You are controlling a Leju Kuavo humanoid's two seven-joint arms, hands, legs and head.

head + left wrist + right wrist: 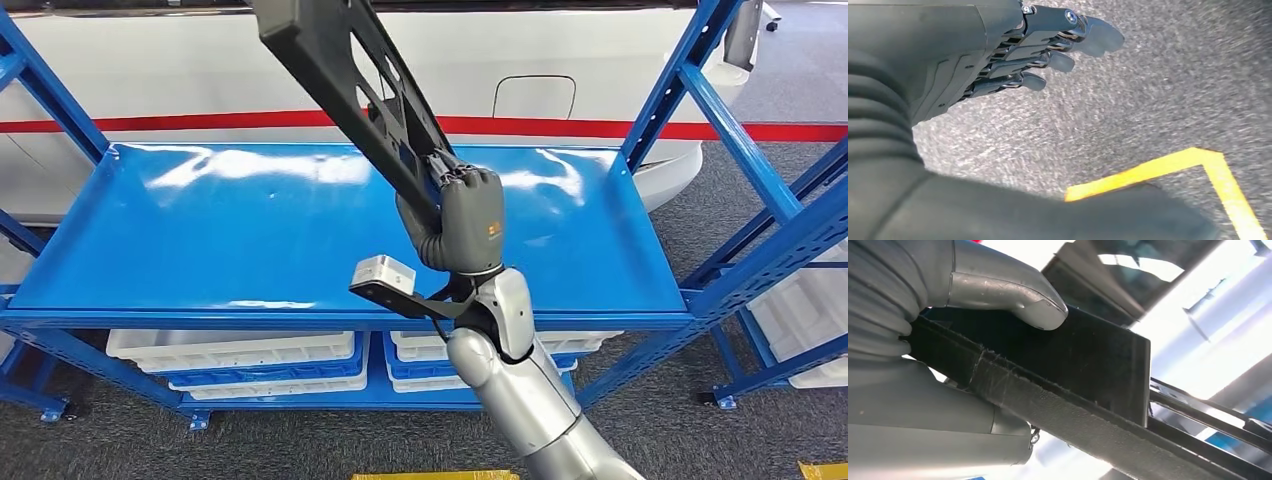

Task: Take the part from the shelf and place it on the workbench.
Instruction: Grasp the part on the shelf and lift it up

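So the right hand [462, 215] grips the part [345, 75], a long black panel with cutouts, by its lower end, and holds it up at a slant above the blue shelf [250, 230], clear of the surface. In the right wrist view the thumb [1008, 290] presses flat on the black piece. The left hand [1013, 55] hangs over grey carpet [1148, 90] near a yellow floor line [1168, 165], fingers [1098, 37] loosely apart, holding nothing. White bins [230, 350] sit on the lower level, a white car body [300, 70] behind
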